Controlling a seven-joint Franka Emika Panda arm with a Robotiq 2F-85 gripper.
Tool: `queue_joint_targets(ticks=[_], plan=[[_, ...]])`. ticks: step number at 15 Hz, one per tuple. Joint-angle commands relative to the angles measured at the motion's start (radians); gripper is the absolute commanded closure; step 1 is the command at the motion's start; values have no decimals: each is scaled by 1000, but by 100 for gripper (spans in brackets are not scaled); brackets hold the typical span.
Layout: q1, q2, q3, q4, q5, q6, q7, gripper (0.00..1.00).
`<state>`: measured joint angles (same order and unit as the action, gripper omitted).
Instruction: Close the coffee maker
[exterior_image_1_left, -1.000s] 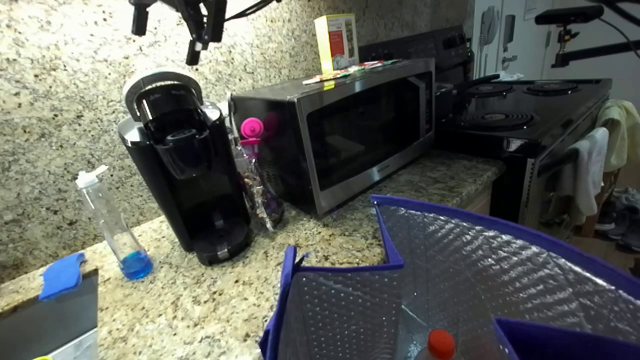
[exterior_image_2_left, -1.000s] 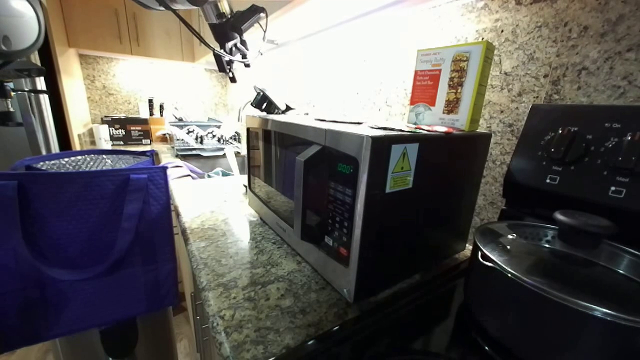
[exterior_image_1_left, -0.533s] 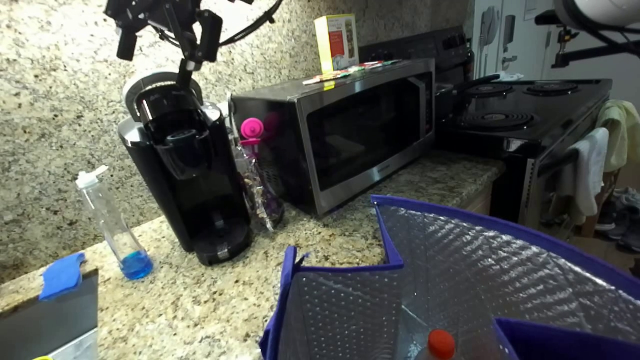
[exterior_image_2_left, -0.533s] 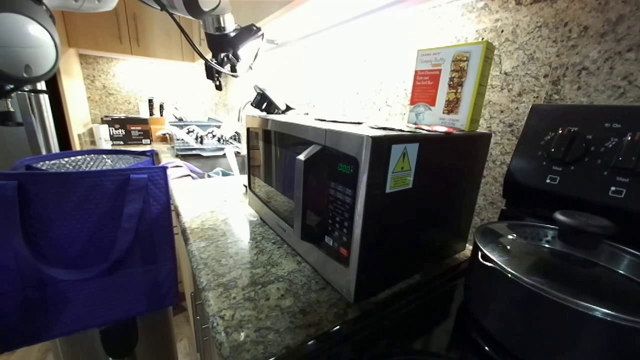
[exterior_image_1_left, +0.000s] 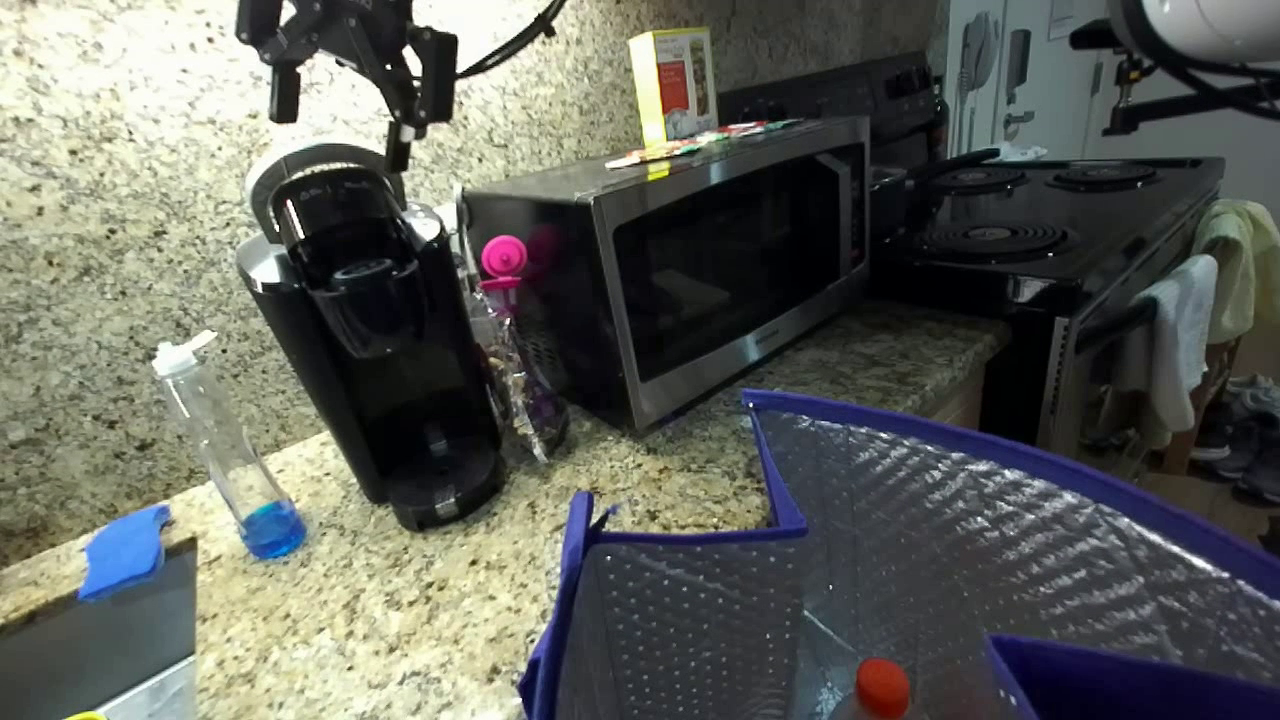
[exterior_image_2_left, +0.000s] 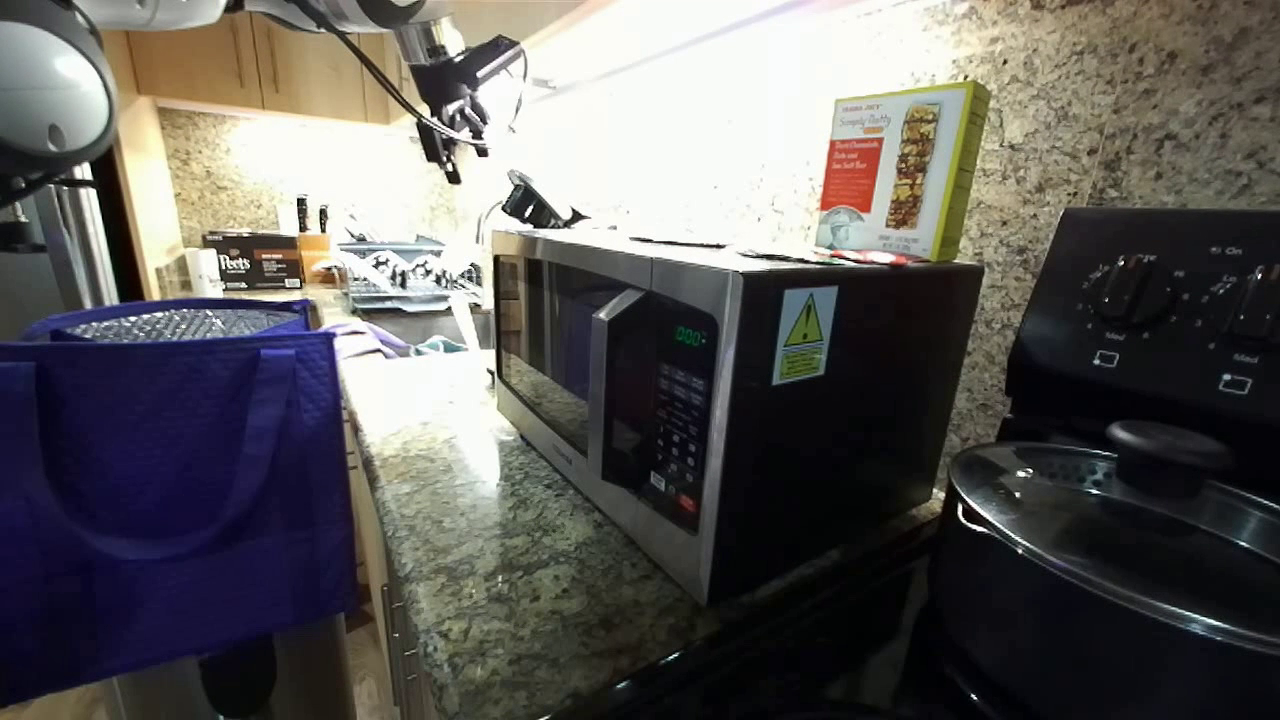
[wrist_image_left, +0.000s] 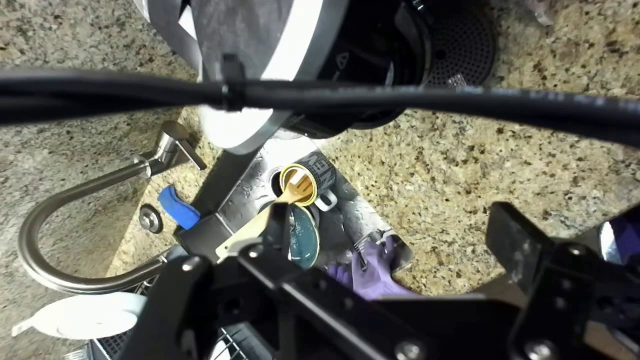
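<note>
The black coffee maker (exterior_image_1_left: 410, 395) stands on the granite counter left of the microwave. Its hinged top with the grey loop handle (exterior_image_1_left: 270, 185) is tilted up, and the pod holder (exterior_image_1_left: 365, 270) shows beneath. In an exterior view only its raised top (exterior_image_2_left: 535, 205) shows above the microwave. In the wrist view the coffee maker (wrist_image_left: 370, 55) is at the upper edge, outside the jaws. My gripper (exterior_image_1_left: 342, 122) hangs above the coffee maker's top, fingers apart and empty. It also shows in an exterior view (exterior_image_2_left: 445, 165). In the wrist view the jaws (wrist_image_left: 394, 225) have counter and sink behind them.
The microwave (exterior_image_1_left: 740, 250) stands right of the coffee maker, with a yellow box (exterior_image_1_left: 675, 85) on it. A bottle with blue liquid (exterior_image_1_left: 270, 525) stands left. A purple insulated bag (exterior_image_1_left: 680, 610) is in front. A sink (wrist_image_left: 360, 205) and faucet (wrist_image_left: 40, 230) lie beyond.
My gripper came down toward the coffee maker's top, then shifted slightly right in an exterior view; its fingers stay apart. The coffee maker has not visibly moved.
</note>
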<state>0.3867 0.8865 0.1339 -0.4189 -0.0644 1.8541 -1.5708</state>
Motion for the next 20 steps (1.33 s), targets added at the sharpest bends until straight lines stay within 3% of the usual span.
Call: queue_joint_targets(ticks=[1,6,7,12,13,14,15,17,18,19,20], plan=[[15,35,-28,77,-12,-55,87,0],[32,34,-63,96,-9,-148,397,0],[35,-9,-72,15,-2,-113,460,0],[76,2,-121,22,-29,-59,746,0],[92,6,-145,23,-50,-42,777,0],[104,62,-149,114,-94,-63,808,0],[125,15,-192,27,-114,-21,820,0],[147,12,-227,10,-164,-27,815,0],[143,65,-208,98,-192,-76,800,0],[155,11,-239,-3,-189,-41,785,0],[159,12,-243,-9,-201,-46,774,0]])
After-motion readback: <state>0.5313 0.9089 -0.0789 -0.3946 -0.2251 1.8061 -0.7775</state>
